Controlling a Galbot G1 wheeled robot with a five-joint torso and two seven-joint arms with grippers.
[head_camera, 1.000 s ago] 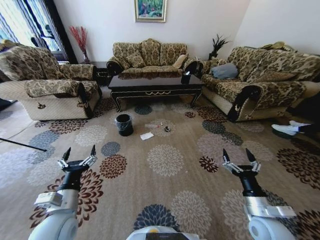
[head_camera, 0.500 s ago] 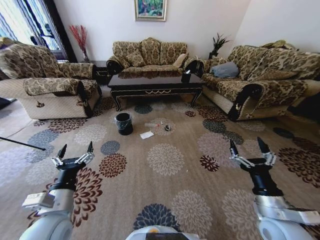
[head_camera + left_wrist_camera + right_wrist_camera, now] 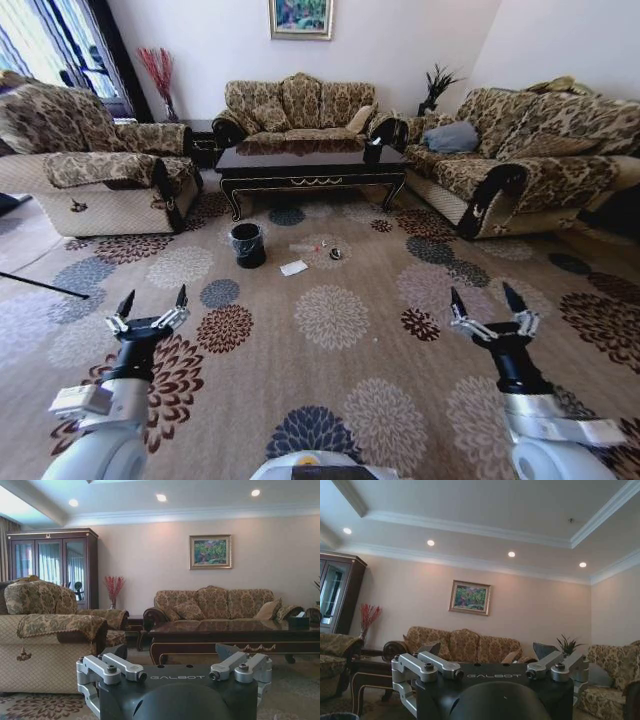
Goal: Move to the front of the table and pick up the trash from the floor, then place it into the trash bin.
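Head view gives us the trash on the flowered carpet, just in front of the table: a clear bottle with a red cap, a small dark object to its right, and a white paper square a little nearer to us. We see the trash bin, round and black, standing on the floor just left of these pieces, below the table's left end. We hold our left gripper high over the carpet at near left, released with fingers spread and holding nothing. Our right gripper is at near right, likewise spread wide and bare. Both grippers are well apart from the trash. Sofas stand left, right and beyond the table.
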